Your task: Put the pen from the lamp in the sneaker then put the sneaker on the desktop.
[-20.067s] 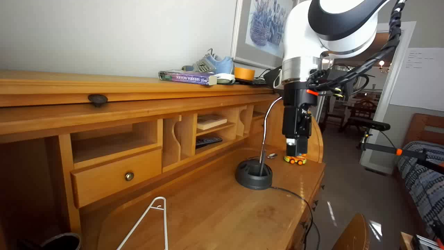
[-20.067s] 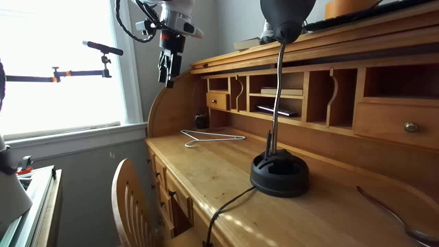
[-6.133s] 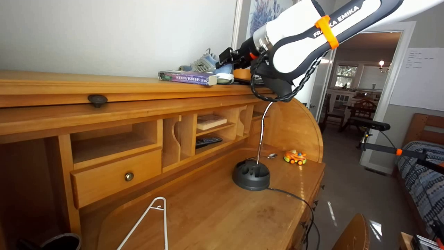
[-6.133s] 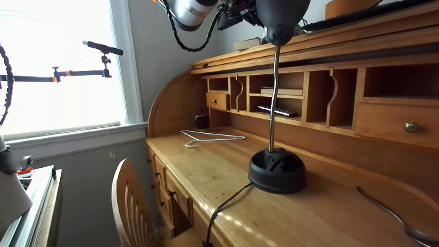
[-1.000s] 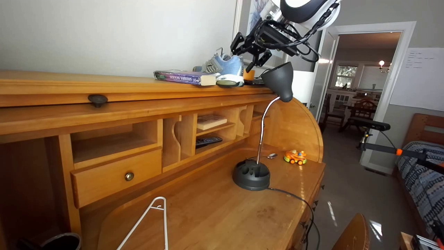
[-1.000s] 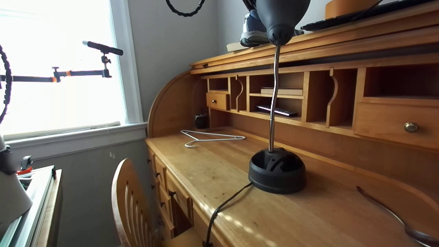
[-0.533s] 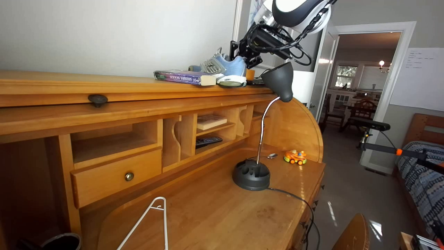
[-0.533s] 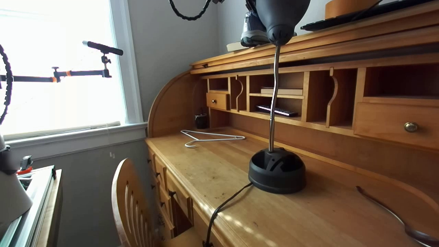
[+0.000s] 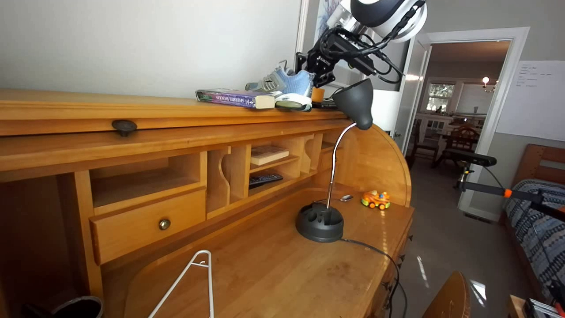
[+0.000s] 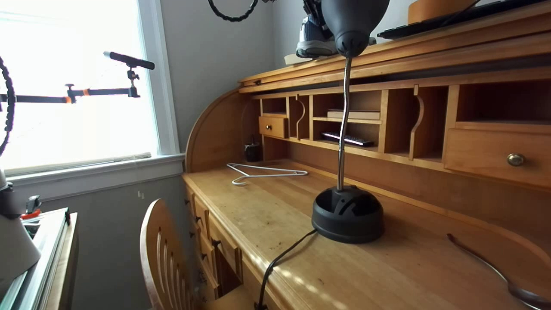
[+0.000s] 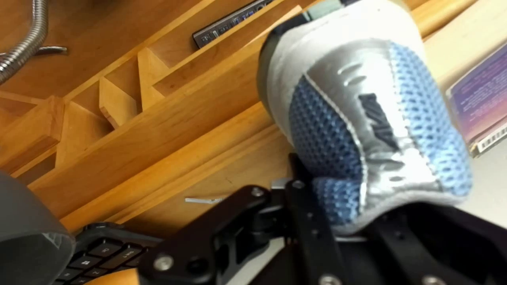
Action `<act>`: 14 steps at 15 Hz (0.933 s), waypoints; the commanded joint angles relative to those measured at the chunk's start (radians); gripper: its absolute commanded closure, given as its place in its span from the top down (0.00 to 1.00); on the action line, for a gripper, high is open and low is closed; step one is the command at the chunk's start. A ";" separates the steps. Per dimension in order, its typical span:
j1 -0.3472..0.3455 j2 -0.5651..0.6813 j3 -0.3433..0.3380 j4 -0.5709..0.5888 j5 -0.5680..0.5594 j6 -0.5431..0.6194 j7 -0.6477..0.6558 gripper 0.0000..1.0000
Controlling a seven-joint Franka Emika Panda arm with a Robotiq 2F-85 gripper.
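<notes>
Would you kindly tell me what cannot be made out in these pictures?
Inside of the sneaker, so whether the pen lies there: hidden by its own upper in all three views.
Tips of the gripper, wrist view: largely behind the heel.
Part of the sneaker, in an exterior view: behind the shade of the lamp.
Thin pale strip, wrist view: too small to identify.
</notes>
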State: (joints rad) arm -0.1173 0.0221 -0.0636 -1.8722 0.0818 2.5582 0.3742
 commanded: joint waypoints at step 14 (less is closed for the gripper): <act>0.014 -0.368 -0.054 -0.357 0.117 -0.158 -0.359 0.03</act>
State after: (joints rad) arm -0.1167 -0.2616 -0.0956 -2.1510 0.1891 2.4549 0.0566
